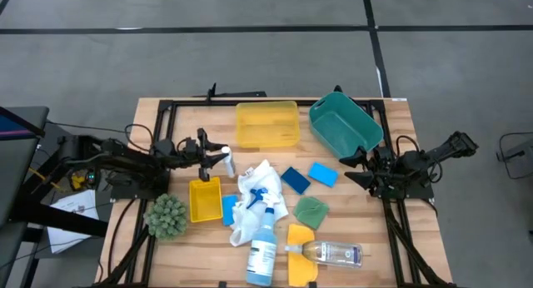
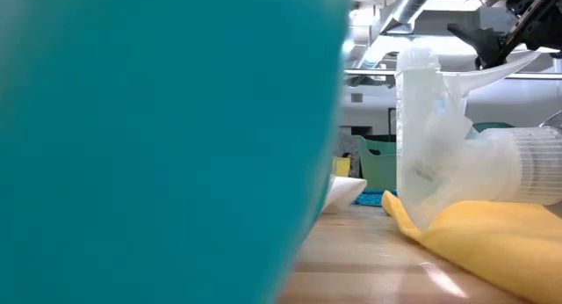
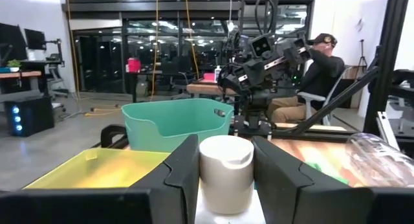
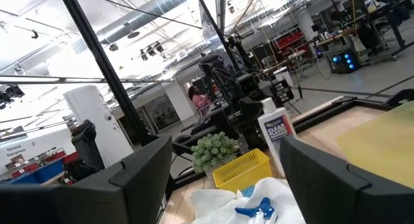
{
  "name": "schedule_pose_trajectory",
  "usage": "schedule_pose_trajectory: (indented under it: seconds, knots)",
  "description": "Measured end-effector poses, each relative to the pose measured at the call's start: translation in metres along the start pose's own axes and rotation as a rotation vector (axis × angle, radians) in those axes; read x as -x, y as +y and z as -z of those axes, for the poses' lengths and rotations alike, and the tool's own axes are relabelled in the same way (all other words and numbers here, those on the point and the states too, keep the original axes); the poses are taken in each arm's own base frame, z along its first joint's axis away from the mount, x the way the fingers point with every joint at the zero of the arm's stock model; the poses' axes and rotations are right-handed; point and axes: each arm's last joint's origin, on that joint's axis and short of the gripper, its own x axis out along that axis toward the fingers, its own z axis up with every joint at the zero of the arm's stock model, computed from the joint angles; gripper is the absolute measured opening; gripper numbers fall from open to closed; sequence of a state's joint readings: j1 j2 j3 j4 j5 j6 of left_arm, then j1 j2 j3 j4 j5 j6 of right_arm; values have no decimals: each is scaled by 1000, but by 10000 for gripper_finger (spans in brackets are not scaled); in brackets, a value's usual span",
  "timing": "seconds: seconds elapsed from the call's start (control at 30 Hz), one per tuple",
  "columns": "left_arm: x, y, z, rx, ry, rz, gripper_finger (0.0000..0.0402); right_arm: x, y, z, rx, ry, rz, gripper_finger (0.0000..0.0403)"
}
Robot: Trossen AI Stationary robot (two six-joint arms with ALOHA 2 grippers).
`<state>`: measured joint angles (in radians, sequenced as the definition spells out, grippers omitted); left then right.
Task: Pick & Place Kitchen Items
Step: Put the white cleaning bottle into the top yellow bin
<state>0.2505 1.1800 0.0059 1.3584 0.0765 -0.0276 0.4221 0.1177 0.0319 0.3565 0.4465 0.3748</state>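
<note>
**White bottle pinched, drop-off undecided**

Between the left gripper's [image 3: 224, 175] two dark fingers sits the white bottle [image 3: 224, 174], pinched just under its cap and lifted off the surface [image 1: 391, 238]. Seen from above, the left gripper [image 1: 215, 155] holds the white bottle [image 1: 226, 160] just past the far right corner of the small yellow tray [image 1: 205, 200], with the large yellow tray [image 1: 266, 125] ahead of it and the teal bin [image 1: 344, 126] farther off toward the other arm.

Well clear of that grip, the right gripper [image 1: 356, 167] waits with its fingers spread and empty beside the teal bin, the blue sponges [image 1: 309, 176] lying just ahead of it.

The main risk, as I judge it, is the hold itself: the fingers clasp a smooth rounded neck, so a quick swing could let the bottle twist or slip. It could then land on the white cloth [image 1: 254, 196] and blue-liquid spray bottle [image 1: 262, 238] close by and scatter them.
</note>
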Motion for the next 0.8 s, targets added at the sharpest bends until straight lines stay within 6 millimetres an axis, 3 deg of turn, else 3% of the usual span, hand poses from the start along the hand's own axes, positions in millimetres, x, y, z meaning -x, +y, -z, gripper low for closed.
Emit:
schedule_pose_trajectory:
  seconds: [0.8]
  knots:
    - [-6, 1, 19, -20, 59, 1, 123, 0, 0, 0, 2, 4, 1, 278]
